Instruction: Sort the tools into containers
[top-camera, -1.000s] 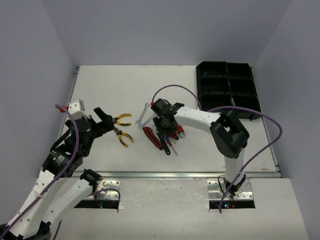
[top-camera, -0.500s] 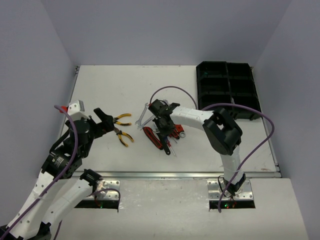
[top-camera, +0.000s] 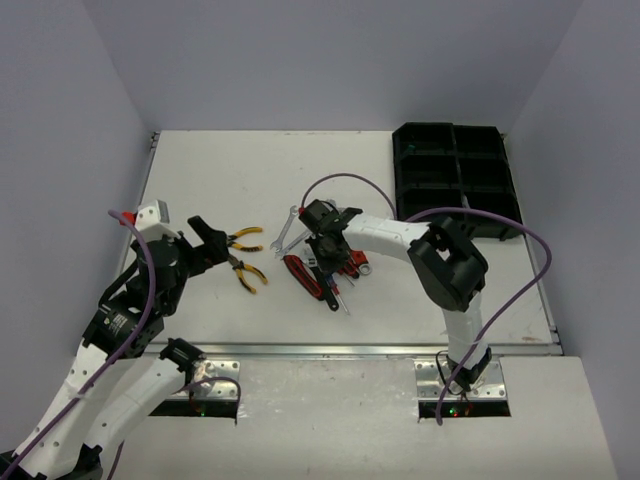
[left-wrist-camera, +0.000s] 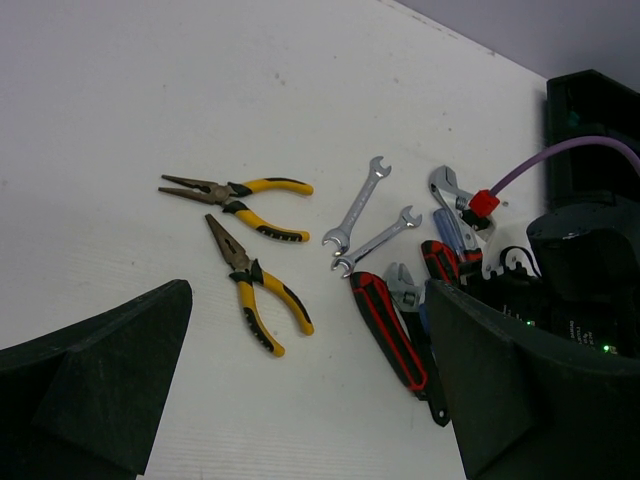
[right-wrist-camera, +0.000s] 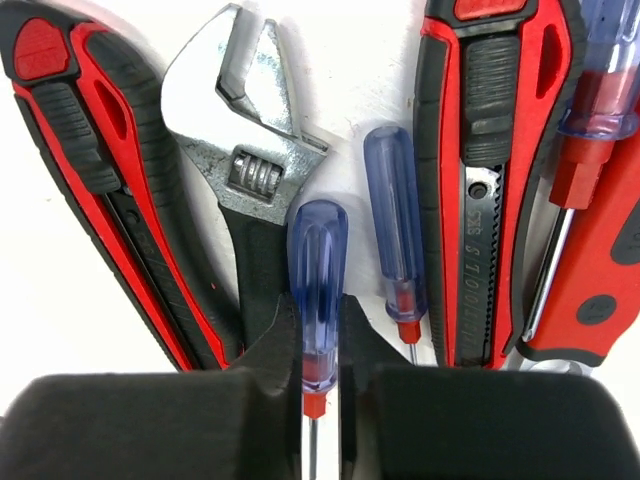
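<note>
My right gripper (right-wrist-camera: 320, 345) is shut on a blue-handled screwdriver (right-wrist-camera: 320, 270), down in the pile of tools (top-camera: 330, 265) at mid-table. Beside it lie a second blue screwdriver (right-wrist-camera: 395, 225), a black-handled adjustable wrench (right-wrist-camera: 245, 150), a red-and-black handle (right-wrist-camera: 100, 170) and a red-and-black knife-like tool (right-wrist-camera: 495, 170). My left gripper (top-camera: 208, 240) is open and empty, left of two yellow-handled pliers (left-wrist-camera: 235, 190) (left-wrist-camera: 255, 290). Two silver wrenches (left-wrist-camera: 357, 205) lie between the pliers and the pile. The black six-compartment tray (top-camera: 455, 180) stands at the back right.
A purple cable (top-camera: 350, 180) loops over the right arm above the pile. The right arm's forearm (top-camera: 390, 232) stretches between the pile and the tray. The table's metal front rail (top-camera: 350, 350) runs along the near edge.
My right gripper has shifted slightly left and lower into the pile, and the right elbow has swung left. The left arm has barely moved.
</note>
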